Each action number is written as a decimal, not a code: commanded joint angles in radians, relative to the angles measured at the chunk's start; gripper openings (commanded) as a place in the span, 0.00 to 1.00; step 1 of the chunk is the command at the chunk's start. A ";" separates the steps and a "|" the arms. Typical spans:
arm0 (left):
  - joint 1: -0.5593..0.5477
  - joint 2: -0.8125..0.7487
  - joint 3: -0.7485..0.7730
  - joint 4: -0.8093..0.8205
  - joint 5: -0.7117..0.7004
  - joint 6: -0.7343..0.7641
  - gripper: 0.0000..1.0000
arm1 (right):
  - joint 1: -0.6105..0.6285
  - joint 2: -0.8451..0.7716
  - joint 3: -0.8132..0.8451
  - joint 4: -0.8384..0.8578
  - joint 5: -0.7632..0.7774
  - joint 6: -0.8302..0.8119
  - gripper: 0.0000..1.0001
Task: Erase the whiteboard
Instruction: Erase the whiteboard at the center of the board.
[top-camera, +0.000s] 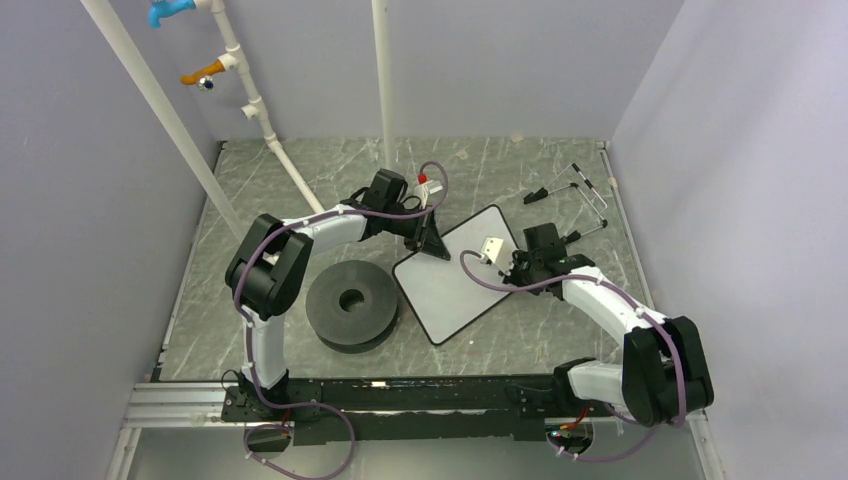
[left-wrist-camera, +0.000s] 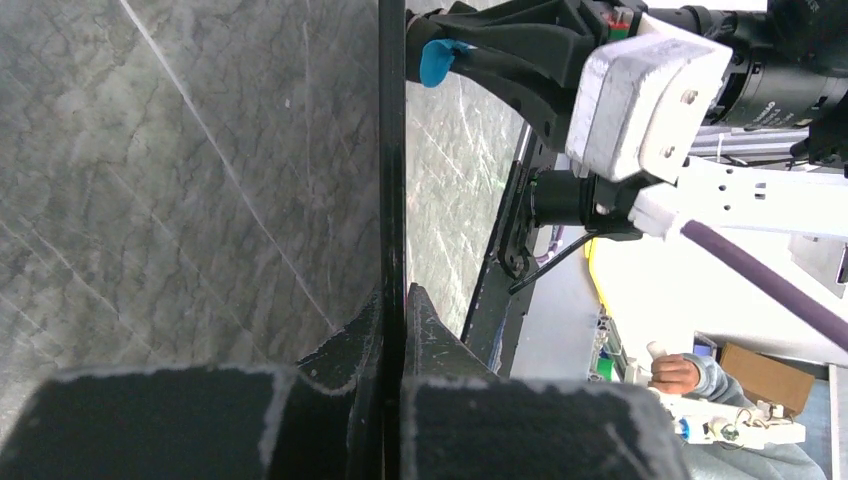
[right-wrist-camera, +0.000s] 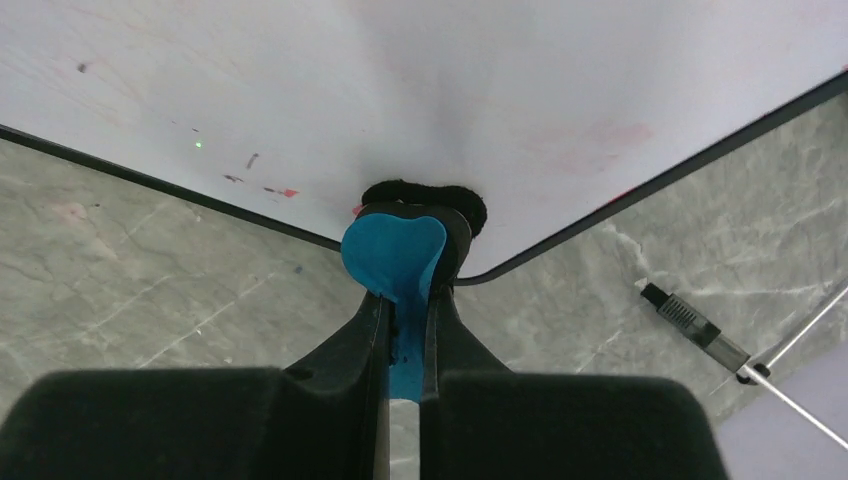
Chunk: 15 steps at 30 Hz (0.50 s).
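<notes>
The whiteboard (top-camera: 455, 290) lies slanted on the marble table, mostly white. In the right wrist view the whiteboard (right-wrist-camera: 400, 90) shows faint red smears and a few specks near its corner. My left gripper (top-camera: 428, 245) is shut on the board's far left edge; in the left wrist view that edge (left-wrist-camera: 392, 150) runs as a thin black line between the jaws of the left gripper (left-wrist-camera: 395, 295). My right gripper (top-camera: 515, 265) is shut on the blue-and-black eraser (right-wrist-camera: 395, 255), its black felt pressed on the board by the right corner, with the right gripper (right-wrist-camera: 405, 290) just off the board's edge.
A black disc (top-camera: 352, 303) sits left of the board. White pipes (top-camera: 275, 150) rise at the back left. Thin metal rods with black tips (top-camera: 575, 190) lie at the back right, one close to the board's corner (right-wrist-camera: 695, 325). Grey walls enclose the table.
</notes>
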 joint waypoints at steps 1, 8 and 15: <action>-0.006 -0.071 0.018 0.058 0.102 -0.001 0.00 | -0.019 0.009 0.015 -0.034 -0.013 -0.044 0.00; -0.006 -0.067 0.020 0.058 0.101 -0.001 0.00 | 0.099 -0.011 -0.002 -0.137 -0.171 -0.146 0.00; -0.006 -0.064 0.010 0.061 0.103 -0.008 0.00 | 0.053 -0.033 0.017 0.126 0.089 0.064 0.00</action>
